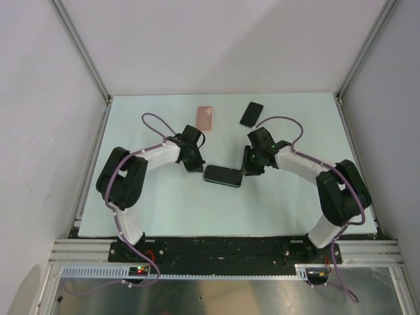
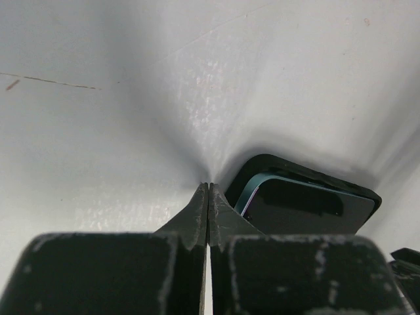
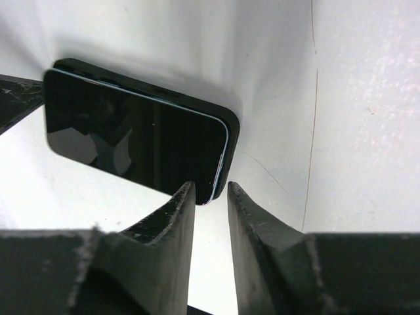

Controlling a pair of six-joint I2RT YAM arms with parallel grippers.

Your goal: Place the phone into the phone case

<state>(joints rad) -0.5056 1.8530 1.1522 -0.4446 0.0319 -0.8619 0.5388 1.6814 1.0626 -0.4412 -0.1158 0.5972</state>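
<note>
Two hands flank the phone (image 1: 222, 175) lying in a black case (image 2: 283, 162) mid-worktop (image 1: 170, 203): left hand (image 2: 208, 197) at nine o'clock, pinched shut and empty; right hand (image 3: 210, 188) at three o'clock, narrowly parted.

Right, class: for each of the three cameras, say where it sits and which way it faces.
Top external: above and behind the robot, looking down on the table; both arms show.
Left wrist: on the left arm, looking past the shut left hand at a corner of the phone.
Right wrist: on the right arm, looking past the parted right hand at the phone.
Shared: all three show the phone; both wrists, the black case.
</note>
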